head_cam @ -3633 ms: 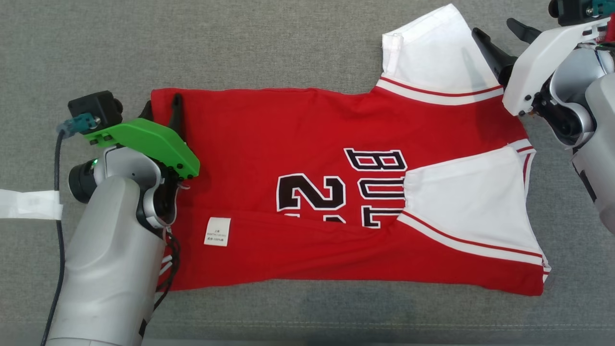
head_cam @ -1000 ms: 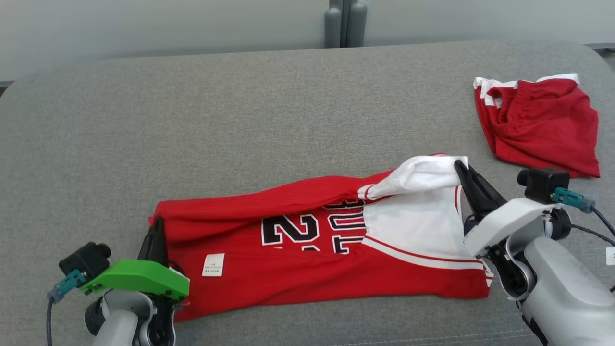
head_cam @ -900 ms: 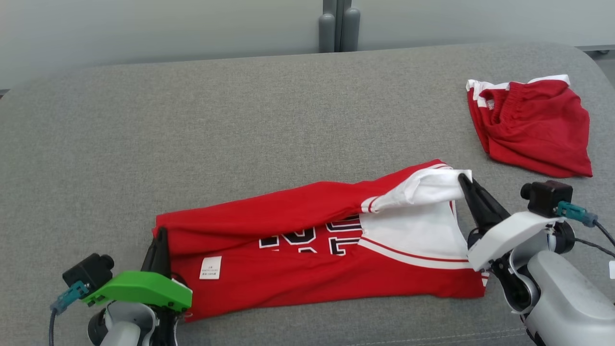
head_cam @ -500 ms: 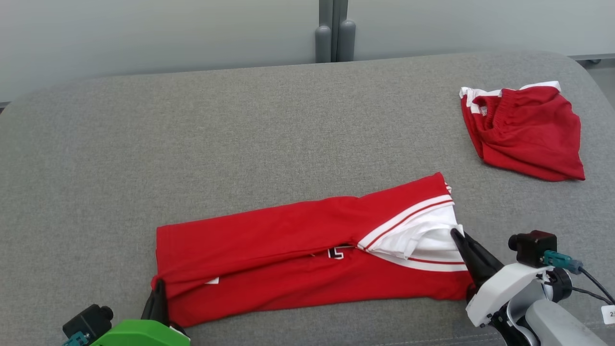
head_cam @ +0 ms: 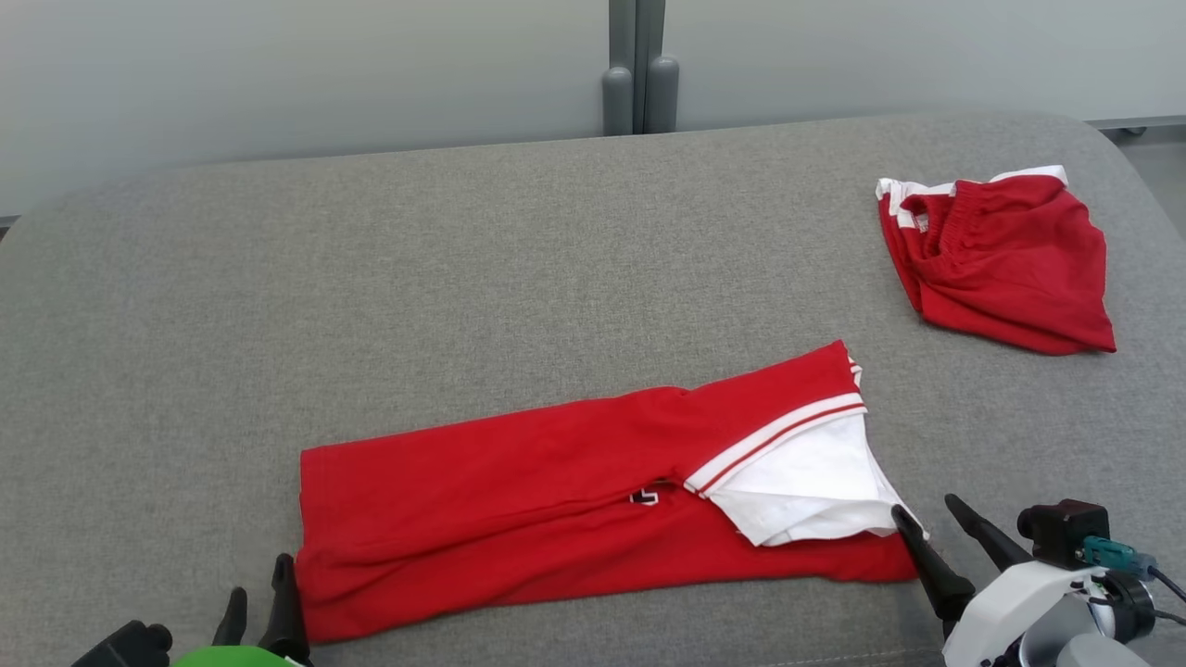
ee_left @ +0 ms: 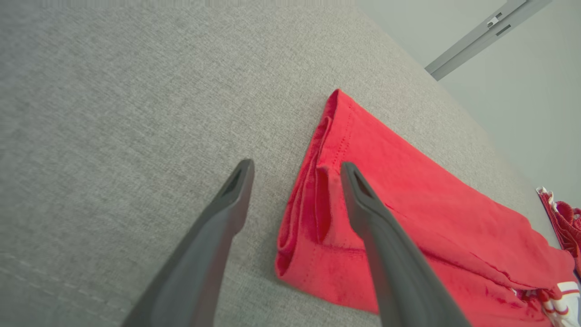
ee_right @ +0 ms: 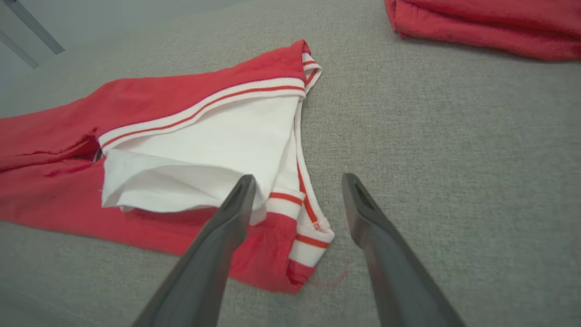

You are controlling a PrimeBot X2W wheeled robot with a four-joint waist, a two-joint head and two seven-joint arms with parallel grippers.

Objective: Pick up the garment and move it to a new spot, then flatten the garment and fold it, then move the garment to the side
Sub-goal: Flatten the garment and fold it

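At the lower left of the head view the left gripper (head_cam: 258, 607) has its two dark fingers spread, with nothing between them. In its wrist view one finger sits over bare grey fabric and the other over the folded hem corner of the red jersey (head_cam: 519, 500).

The jersey stretches across the lower middle of the frame on the grey upholstered surface (head_cam: 371, 278). It is already flat and folded lengthwise into a long band, with a white sleeve (head_cam: 806, 477) lying loose on top at its right end.

At the lower right the right gripper (head_cam: 927, 511) is likewise wide apart and empty, one finger at the sleeve's edge — touching or just short, I cannot tell. A pair of red shorts (head_cam: 1001, 259) lies well apart at the upper right.

By my reading a crosswise fold may remain, and the move to the side is not yet done.
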